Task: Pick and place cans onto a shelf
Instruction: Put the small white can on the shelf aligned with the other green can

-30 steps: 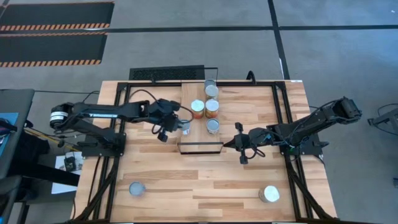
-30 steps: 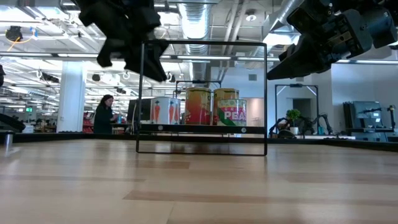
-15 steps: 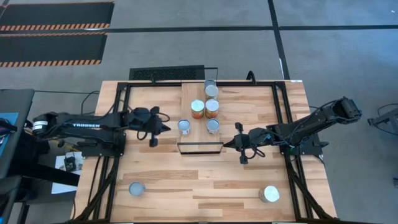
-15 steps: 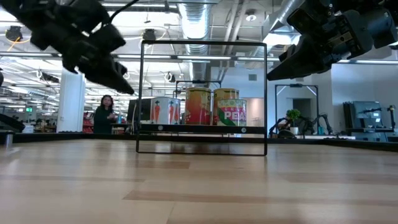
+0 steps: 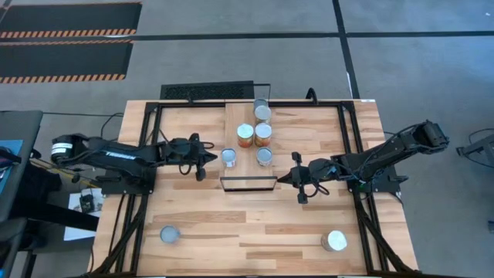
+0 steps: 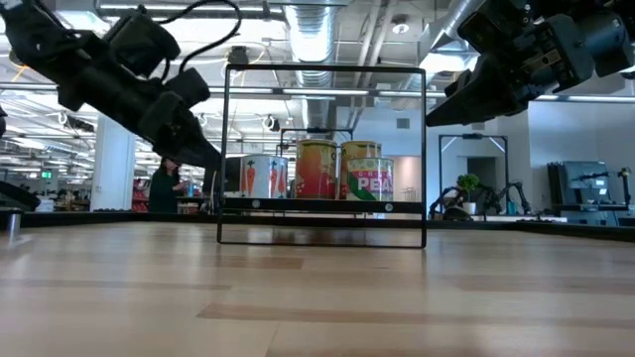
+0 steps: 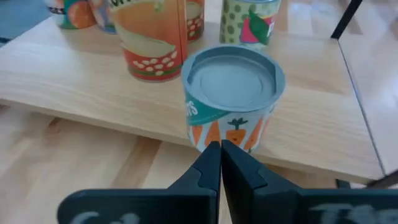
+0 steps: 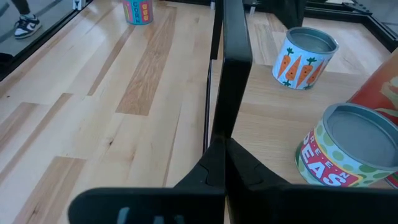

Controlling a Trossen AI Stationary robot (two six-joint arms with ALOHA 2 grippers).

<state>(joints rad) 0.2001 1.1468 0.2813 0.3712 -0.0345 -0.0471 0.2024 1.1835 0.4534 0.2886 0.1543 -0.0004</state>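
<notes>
— Cans stand upright on the shelf, tops up: a carrot can at its left edge, a peas can beside it, two orange-labelled cans behind, two more at the far end.

— And the plank's long axis?

— It runs from about the middle to the far edge of the table. Two more cans stand near the front corners.

— Grippers?

— Left gripper sits just left of the carrot can, fingers pressed together, empty. Right gripper, also closed and empty, hovers by the shelf's near right corner.

Matt metal-topped cans on smooth pale-wood shelf
</notes>
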